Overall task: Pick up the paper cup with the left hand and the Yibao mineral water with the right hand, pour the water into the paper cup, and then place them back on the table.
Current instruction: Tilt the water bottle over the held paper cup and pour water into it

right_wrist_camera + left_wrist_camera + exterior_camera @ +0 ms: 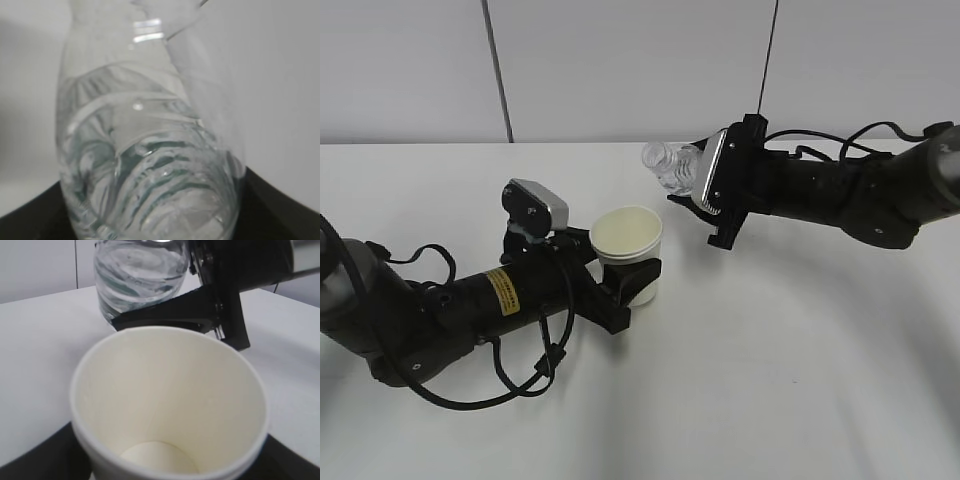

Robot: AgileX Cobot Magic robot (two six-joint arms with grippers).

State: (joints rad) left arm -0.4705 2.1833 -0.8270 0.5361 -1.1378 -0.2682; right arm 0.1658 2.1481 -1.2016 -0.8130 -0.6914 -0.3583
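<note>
The cream-white paper cup (626,235) stands upright in my left gripper (632,278), which is shut on its lower wall. In the left wrist view the paper cup (170,390) fills the frame, and its inside looks dry and empty. My right gripper (684,182) is shut on the Yibao mineral water (672,167), a clear bottle tipped over with its open mouth pointing left, up and to the right of the cup's rim. The bottle (137,275) hangs just beyond the cup. Close up, the bottle (150,165) shows water and ribs between dark fingers (280,210).
Both arms work over a plain white table (800,380). A pale wall rises behind its far edge. The right arm's black cable (820,140) loops above its wrist, and the left arm's cable (520,385) trails on the tabletop.
</note>
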